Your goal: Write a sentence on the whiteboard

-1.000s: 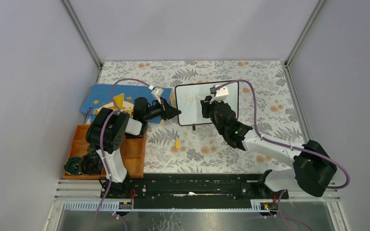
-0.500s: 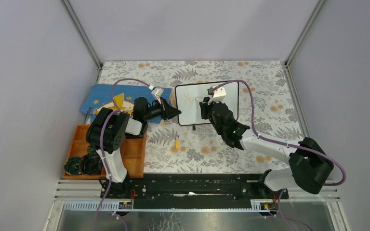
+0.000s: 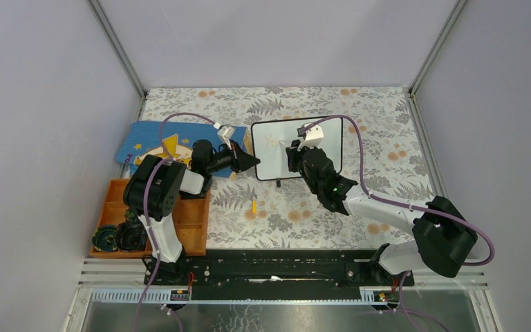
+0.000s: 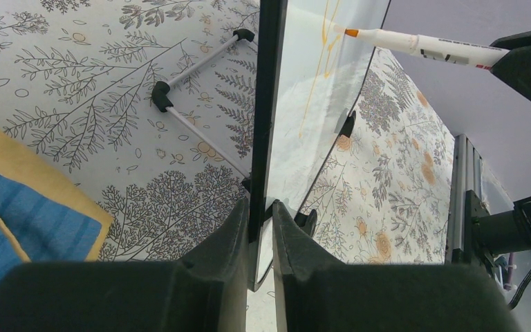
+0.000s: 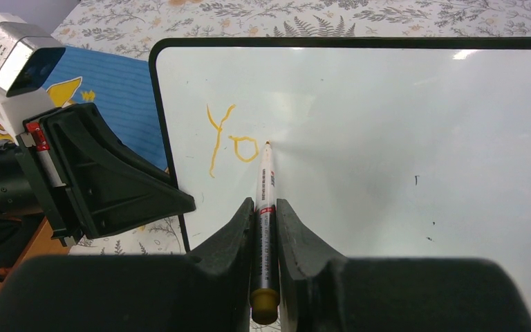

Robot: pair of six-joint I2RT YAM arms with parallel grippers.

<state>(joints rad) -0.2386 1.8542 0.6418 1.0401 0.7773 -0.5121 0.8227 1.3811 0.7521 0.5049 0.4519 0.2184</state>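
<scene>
The whiteboard [image 3: 268, 158] stands upright on the floral table, its left edge [image 4: 266, 117] clamped between the fingers of my left gripper [image 4: 259, 207], which is shut on it [image 3: 252, 162]. Held lengthwise in my shut right gripper [image 5: 265, 206] is a white marker [image 5: 265, 183] with an orange tip. The tip touches the board [image 5: 401, 117] just right of the letters. Of the sentence [image 5: 229, 140], only an orange "Yo" shows, near the board's upper left. In the left wrist view the marker [image 4: 422, 47] meets the board at the orange strokes [image 4: 326, 41]. My right gripper [image 3: 296, 152] faces the board's front.
A blue star-patterned cloth [image 3: 145, 142] lies left of the board, under my left arm. An orange tray [image 3: 192, 223] at the near left holds dark round objects [image 3: 119, 237]. A small orange cap [image 3: 254, 205] lies on the table in front of the board. Grey walls close in three sides.
My right arm has shifted slightly left along the board with the marker. The left arm and the board have not moved.
</scene>
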